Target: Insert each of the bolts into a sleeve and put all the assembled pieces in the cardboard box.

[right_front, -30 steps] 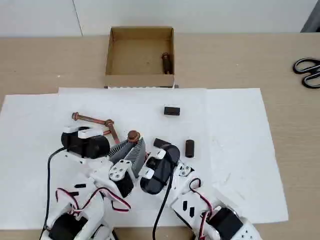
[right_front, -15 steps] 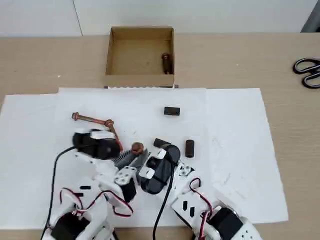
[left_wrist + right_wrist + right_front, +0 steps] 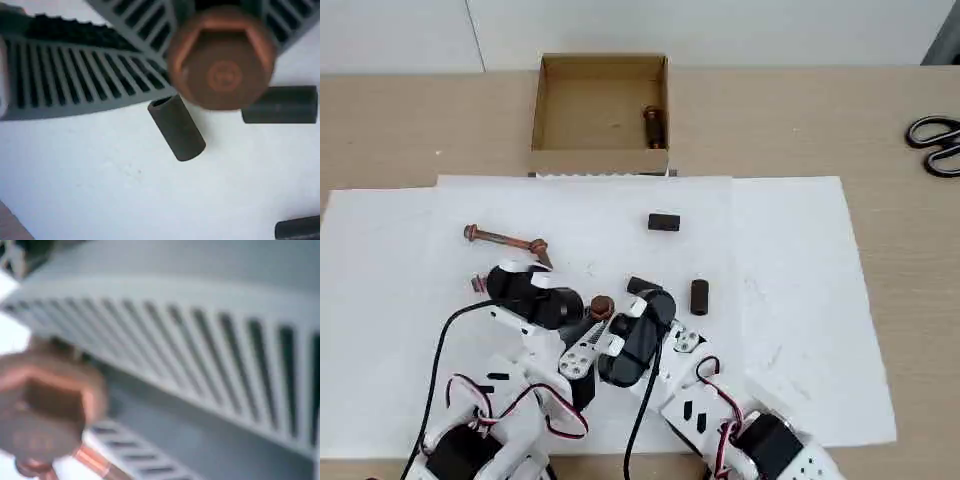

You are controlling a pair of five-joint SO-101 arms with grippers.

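The left gripper [image 3: 595,318] is closed on a copper bolt [image 3: 222,55] near the middle of the white paper sheet [image 3: 800,330] that covers the near part of the table [image 3: 420,120]. Its ribbed grey jaws clamp the shank just below the hexagonal head. The right gripper [image 3: 623,318] sits just beside that bolt, on its right; whether it is open or closed cannot be told. A near sleeve [image 3: 640,286] lies on the sheet close to the held bolt's head, partly covered by the right arm. A second sleeve [image 3: 699,296] lies a little to the right of it, and a third sleeve [image 3: 663,221] lies farther toward the sheet's far edge. Three loose bolts [image 3: 505,239] lie on the left part of the sheet, two head to tip beyond the left arm and the third mostly hidden under it. The cardboard box [image 3: 548,110] stands on the table just past the sheet's far edge, with one assembled piece [image 3: 653,125] against its right wall. Scissors [image 3: 935,145] lie at the table's right edge.
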